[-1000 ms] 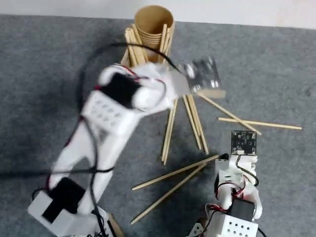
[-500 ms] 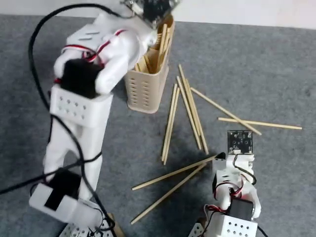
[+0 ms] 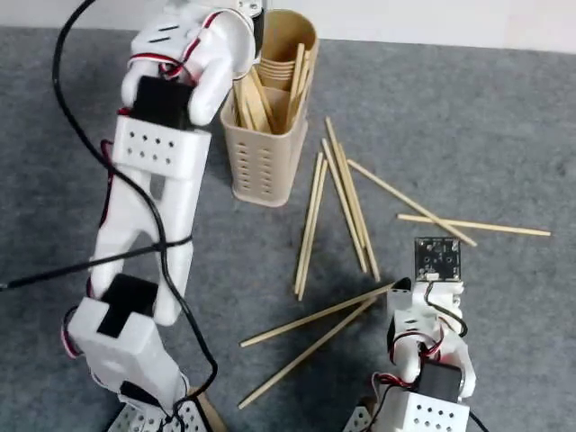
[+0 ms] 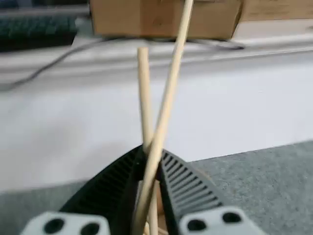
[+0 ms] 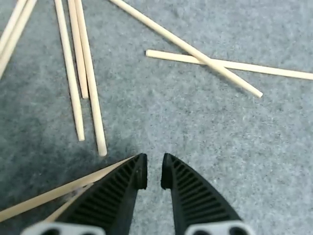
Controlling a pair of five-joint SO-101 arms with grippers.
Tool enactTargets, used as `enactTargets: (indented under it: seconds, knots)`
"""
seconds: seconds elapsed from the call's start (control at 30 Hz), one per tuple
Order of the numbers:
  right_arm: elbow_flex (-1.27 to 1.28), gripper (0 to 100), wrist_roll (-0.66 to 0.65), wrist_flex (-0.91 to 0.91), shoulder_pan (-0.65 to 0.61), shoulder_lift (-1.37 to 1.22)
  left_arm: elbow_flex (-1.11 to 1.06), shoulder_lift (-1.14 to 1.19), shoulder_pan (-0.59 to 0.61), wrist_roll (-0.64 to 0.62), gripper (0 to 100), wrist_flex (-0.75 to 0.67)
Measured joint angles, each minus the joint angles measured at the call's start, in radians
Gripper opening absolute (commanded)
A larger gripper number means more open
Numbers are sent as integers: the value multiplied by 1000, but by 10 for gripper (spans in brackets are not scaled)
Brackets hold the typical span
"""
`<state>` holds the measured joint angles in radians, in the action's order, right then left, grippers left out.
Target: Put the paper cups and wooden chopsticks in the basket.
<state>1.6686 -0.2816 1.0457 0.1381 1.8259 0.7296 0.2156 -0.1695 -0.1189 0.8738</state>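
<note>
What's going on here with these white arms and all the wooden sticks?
Two robot arms are tidying cups and chopsticks into a basket. The left pincer is clamped on two chopsticks, up beside the basket, which already holds stacked paper cups and several sticks. Many loose chopsticks lie scattered on the grey mat. The right pincer sits low over the mat, slightly open and holding nothing.

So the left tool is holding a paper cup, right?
Not quite. What the left tool is holding is two chopsticks, pinched between its jaws. The left wrist view shows this.
</note>
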Motion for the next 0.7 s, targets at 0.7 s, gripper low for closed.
enactTargets:
  seconds: [0.7]
  knots:
    - [0,70,0,-25,-2,0,17,44,29,-98,164,397]
